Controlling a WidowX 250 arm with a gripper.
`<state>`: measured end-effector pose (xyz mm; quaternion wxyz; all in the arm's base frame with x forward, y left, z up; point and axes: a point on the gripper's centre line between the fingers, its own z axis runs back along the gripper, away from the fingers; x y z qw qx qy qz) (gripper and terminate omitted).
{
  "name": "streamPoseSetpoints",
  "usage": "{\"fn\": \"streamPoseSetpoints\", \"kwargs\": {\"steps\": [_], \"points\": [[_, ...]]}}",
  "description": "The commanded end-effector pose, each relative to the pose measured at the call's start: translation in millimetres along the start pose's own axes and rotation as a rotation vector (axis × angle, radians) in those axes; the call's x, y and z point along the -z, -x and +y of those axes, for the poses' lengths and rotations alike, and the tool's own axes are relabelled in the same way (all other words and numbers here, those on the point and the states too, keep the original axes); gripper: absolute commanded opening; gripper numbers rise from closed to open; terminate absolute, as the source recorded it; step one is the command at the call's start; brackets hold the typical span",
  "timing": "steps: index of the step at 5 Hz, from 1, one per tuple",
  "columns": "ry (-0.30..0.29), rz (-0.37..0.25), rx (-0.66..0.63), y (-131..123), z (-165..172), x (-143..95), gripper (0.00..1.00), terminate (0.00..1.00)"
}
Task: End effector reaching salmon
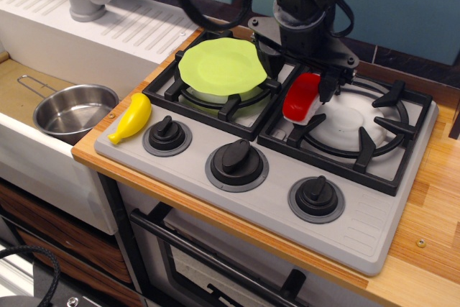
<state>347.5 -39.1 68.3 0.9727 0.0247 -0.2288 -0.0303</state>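
Observation:
The salmon (300, 100) is a small toy sushi with a glossy red top on a white base. It leans on the left grate bars of the right burner (359, 116). My black gripper (297, 75) hangs right over it with the crossbar just above the salmon's far end. The jaws are open and straddle the salmon. The right finger (326, 88) stands close beside the salmon's right side. The left finger is in plain view between the green plate and the salmon. I see no grip on the salmon.
A lime green plate (224, 65) lies on the left burner, close to the gripper's left side. A yellow toy banana (132, 118) lies at the stove's front left corner. Three black knobs (236, 159) line the front. A steel pot (75, 111) sits in the sink at the left.

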Motion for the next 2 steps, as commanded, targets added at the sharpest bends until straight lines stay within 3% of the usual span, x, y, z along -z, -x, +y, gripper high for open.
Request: {"fn": "streamPoseSetpoints", "kwargs": {"steps": [1,2], "points": [[0.045,-0.042,-0.025,-16.6,1.0,-2.6,1.0,0.0],[0.053,-0.025,-0.022,-21.3,2.4,-0.9,1.0,1.0]]}}
